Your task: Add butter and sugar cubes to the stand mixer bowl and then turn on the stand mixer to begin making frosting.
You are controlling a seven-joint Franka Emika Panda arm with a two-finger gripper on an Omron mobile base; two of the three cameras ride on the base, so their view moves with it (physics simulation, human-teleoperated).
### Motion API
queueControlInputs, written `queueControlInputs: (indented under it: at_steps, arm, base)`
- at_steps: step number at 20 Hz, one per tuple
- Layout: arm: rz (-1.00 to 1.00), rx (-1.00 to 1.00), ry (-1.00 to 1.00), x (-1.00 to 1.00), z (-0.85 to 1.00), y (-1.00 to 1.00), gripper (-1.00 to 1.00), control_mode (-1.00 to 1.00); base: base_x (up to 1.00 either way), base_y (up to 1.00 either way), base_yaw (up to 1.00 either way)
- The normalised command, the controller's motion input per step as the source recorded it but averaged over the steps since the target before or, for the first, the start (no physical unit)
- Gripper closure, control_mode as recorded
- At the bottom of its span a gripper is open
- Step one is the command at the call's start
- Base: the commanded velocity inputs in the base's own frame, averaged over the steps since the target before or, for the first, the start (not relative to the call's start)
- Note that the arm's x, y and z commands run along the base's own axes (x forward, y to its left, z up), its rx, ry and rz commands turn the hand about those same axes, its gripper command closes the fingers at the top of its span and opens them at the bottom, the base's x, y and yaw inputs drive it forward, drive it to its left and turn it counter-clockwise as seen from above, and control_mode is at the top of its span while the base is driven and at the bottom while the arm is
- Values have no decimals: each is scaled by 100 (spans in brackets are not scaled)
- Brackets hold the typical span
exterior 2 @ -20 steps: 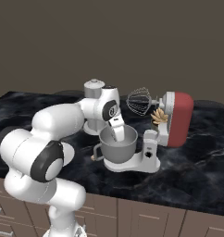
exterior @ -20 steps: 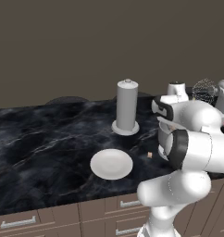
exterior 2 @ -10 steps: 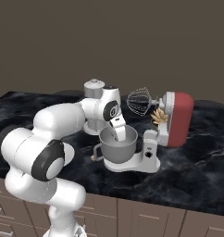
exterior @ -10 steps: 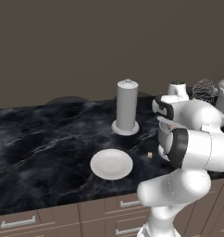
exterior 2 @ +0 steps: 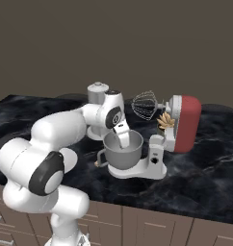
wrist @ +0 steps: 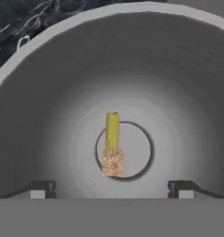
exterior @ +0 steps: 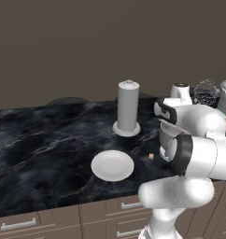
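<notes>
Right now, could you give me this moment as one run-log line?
gripper: open over bowl | butter, one sugar cube: in bowl | second cube: on counter

A: Grey stand mixer bowl (wrist: 49, 92), plain metal inside, and at its bottom a yellow butter (wrist: 112, 131) with a speckled tan sugar cube (wrist: 113, 162) against it.

B: The stand mixer (exterior 2: 183, 124) to the right of the bowl has a red head on a white base. The tabletop (exterior: 45, 140) is black marble with pale veins, under a white plate (exterior: 112, 165) and a grey cylinder (exterior: 128, 107).
</notes>
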Motion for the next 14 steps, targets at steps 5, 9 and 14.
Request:
queueControlInputs:
  at_steps: [5,9,14]
  arm:
    - [0,-4,-11,-15,32,49,-100,-100]
    - [0,-5,-5,-23,37,59,-100,-100]
    - [0,0,3,-25,2,53,-100,-100]
  base:
    - [0,0,0]
    - [0,0,0]
    - [0,0,0]
